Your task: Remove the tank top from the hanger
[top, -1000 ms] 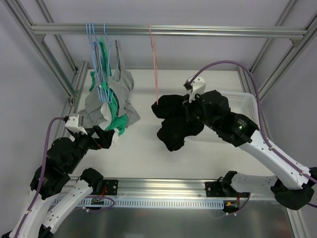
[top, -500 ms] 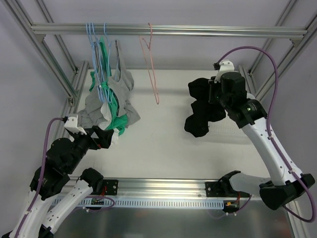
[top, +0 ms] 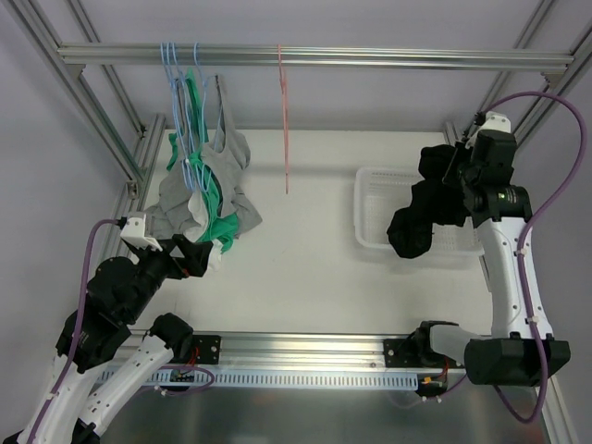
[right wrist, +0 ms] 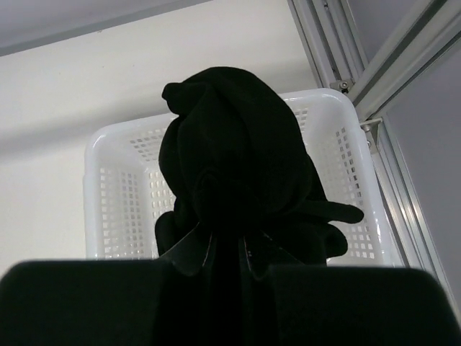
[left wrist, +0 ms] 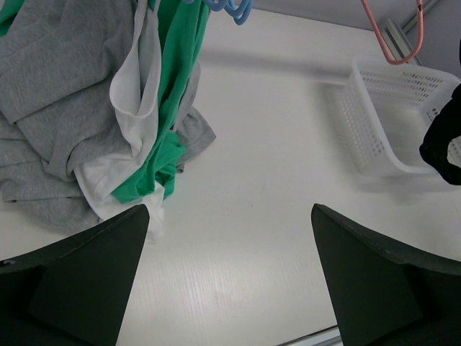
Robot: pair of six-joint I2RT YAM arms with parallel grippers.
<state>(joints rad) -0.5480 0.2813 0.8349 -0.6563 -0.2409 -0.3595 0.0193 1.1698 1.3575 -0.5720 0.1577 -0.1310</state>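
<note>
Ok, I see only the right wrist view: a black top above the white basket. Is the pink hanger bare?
Observer: Yes. The pink hanger hangs bare on the rail, well apart from the top.
Operator: And the left claw, does it hold something?
Observer: No. The left claw is open and holds nothing, near the grey and green clothes.
Operator: Are there other hangers on the rail?
Observer: Yes, blue hangers at its left end, and those clothes hang from them.
</note>
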